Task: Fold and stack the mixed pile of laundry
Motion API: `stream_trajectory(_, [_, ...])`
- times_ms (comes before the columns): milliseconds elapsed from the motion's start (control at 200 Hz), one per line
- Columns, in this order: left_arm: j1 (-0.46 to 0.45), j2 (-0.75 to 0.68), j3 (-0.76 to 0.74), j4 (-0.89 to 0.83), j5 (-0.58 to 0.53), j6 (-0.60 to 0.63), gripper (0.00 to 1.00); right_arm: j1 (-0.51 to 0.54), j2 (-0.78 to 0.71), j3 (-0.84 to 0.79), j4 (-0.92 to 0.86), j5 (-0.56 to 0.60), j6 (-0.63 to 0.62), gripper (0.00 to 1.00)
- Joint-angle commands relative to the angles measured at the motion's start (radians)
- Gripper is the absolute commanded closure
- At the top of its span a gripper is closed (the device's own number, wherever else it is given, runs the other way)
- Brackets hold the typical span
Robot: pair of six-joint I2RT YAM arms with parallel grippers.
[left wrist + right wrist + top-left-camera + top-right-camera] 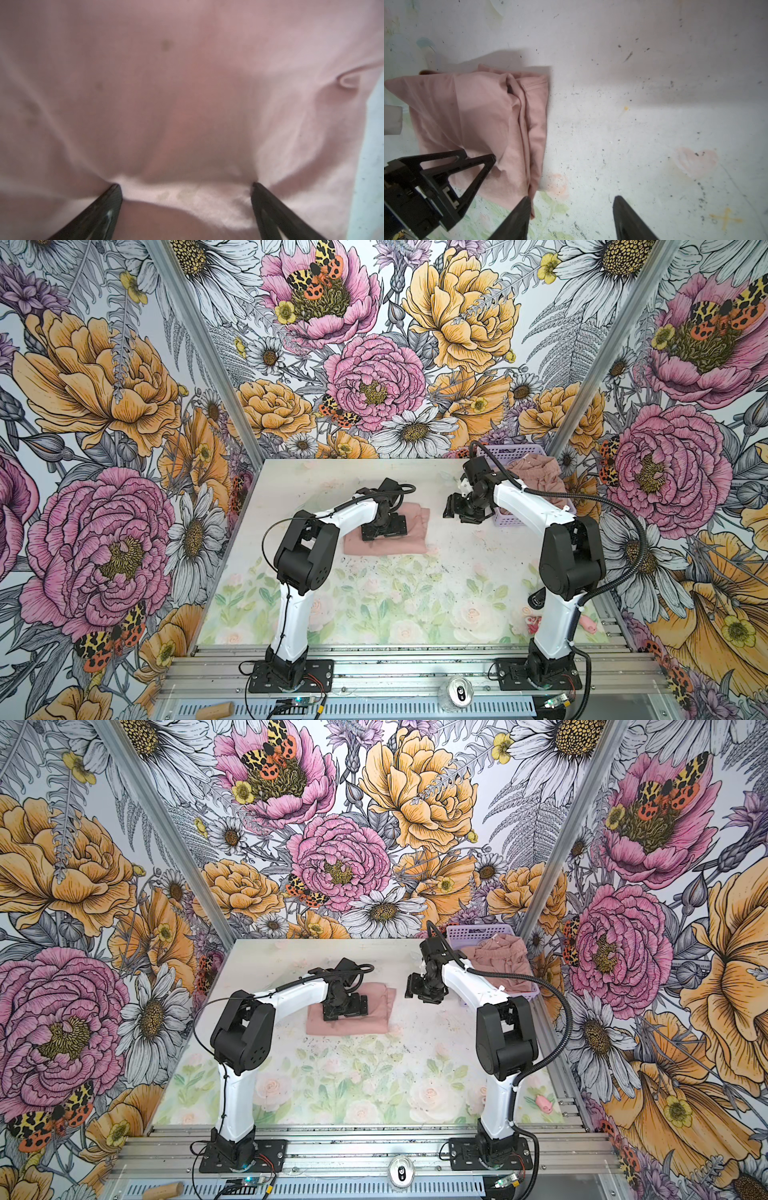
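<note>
Left gripper (382,530) is wide open, pressing the folded pink garment (409,545) flat in the middle, I'd guess to smooth it, right gripper (458,509) hangs half-open and empty beside it, and more pink clothes (536,477) wait in the far-right basket (505,521).

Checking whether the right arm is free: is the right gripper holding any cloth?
No: in the right wrist view the right gripper stands open over the table, nothing between its jaws, the folded pink garment beside it.

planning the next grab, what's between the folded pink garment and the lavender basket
Bare table, with the open right hand above it; this shows in both top views.
</note>
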State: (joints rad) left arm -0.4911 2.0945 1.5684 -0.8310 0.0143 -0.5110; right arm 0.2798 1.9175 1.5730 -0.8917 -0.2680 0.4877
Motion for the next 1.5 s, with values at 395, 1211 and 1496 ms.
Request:
stream_trajectory(395, [0.363, -0.003, -0.089, -0.171, -0.162, 0.255, 0.01, 0.001, -0.07, -0.022, 0.019, 0.004, 0.006, 0.35])
stream_trajectory(1211, [0.683, -0.141, -0.268, -0.252, -0.287, 0.435, 0.01, 0.01, -0.078, -0.025, 0.02, -0.03, 0.002, 0.35])
stream_trajectory(1496, [0.727, -0.095, -0.215, -0.227, -0.328, 0.465, 0.01, 0.015, -0.067, -0.025, 0.022, -0.033, -0.003, 0.35])
